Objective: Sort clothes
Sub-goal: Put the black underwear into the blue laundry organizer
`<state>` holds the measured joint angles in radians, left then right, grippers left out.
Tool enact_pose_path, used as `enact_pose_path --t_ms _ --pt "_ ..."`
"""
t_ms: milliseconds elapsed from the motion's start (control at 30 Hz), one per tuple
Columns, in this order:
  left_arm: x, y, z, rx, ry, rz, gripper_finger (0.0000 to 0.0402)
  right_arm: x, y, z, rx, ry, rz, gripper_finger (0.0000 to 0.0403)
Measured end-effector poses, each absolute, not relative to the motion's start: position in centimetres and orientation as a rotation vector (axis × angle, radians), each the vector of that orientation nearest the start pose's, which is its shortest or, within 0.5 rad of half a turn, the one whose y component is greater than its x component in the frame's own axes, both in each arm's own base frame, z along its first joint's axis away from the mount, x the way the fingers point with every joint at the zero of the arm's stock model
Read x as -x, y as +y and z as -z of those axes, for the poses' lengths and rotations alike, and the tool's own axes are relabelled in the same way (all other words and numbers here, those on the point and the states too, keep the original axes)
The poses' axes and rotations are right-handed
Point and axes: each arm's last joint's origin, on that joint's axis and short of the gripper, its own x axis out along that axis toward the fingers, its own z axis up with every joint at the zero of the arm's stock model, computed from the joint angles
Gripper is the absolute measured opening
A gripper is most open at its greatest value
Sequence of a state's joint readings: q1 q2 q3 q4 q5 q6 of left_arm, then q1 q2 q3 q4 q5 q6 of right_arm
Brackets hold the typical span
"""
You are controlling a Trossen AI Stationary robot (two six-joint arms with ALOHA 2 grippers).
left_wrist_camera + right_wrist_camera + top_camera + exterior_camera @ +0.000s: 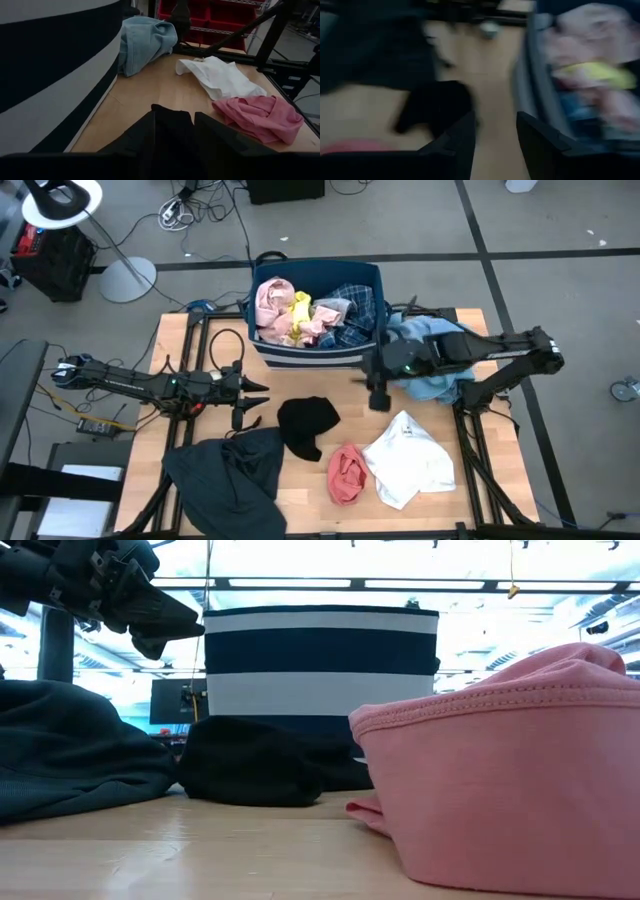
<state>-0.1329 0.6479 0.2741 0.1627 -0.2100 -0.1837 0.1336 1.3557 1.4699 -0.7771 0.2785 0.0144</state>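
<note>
Overhead room light, even; low view backlit, glare behind — right wrist view motion-blurred.

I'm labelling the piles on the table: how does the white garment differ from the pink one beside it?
The white garment lies spread out fairly flat; the pink garment is bunched into a folded lump. The white one covers more of the table than the pink one. The white one lies nearer the right gripper; the pink one sits closer to the black garment. Both are out of the bin, on the table, with no gripper touching them.

Wooden table (310,480): striped bin (318,352), dark grey (228,475), black (306,423), pink (346,474), white (410,460), light blue garments (432,385).
</note>
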Motion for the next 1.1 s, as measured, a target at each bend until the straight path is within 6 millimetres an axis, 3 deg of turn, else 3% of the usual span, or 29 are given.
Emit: enact_pose_path --t_ms 100,233,500,767,900,1100 --pt "-15.3 -1.4 -20.9 0.147 0.200 -0.096 0.0145 -26.9 4.7 -38.2 0.088 0.663 0.082 0.0142" --pt "-15.3 -1.4 -20.9 0.148 0.196 -0.095 0.0145 -27.7 6.2 -35.1 0.139 0.714 0.096 0.0139" --pt "-15.3 -1.4 -20.9 0.148 0.196 -0.095 0.0145 -32.6 8.0 -27.3 0.146 0.655 0.067 0.0138" --pt "-15.3 -1.4 -20.9 0.150 0.197 -0.095 0.0145 -36.7 8.5 -22.5 0.126 0.622 0.083 0.0145" --pt "-15.3 -1.4 -20.9 0.150 0.196 -0.095 0.0145 -37.3 8.4 -21.1 0.110 0.648 0.099 0.0172" --pt "-15.3 -1.4 -20.9 0.150 0.196 -0.095 0.0145 -38.8 7.1 -18.9 0.153 0.653 0.123 0.0246"
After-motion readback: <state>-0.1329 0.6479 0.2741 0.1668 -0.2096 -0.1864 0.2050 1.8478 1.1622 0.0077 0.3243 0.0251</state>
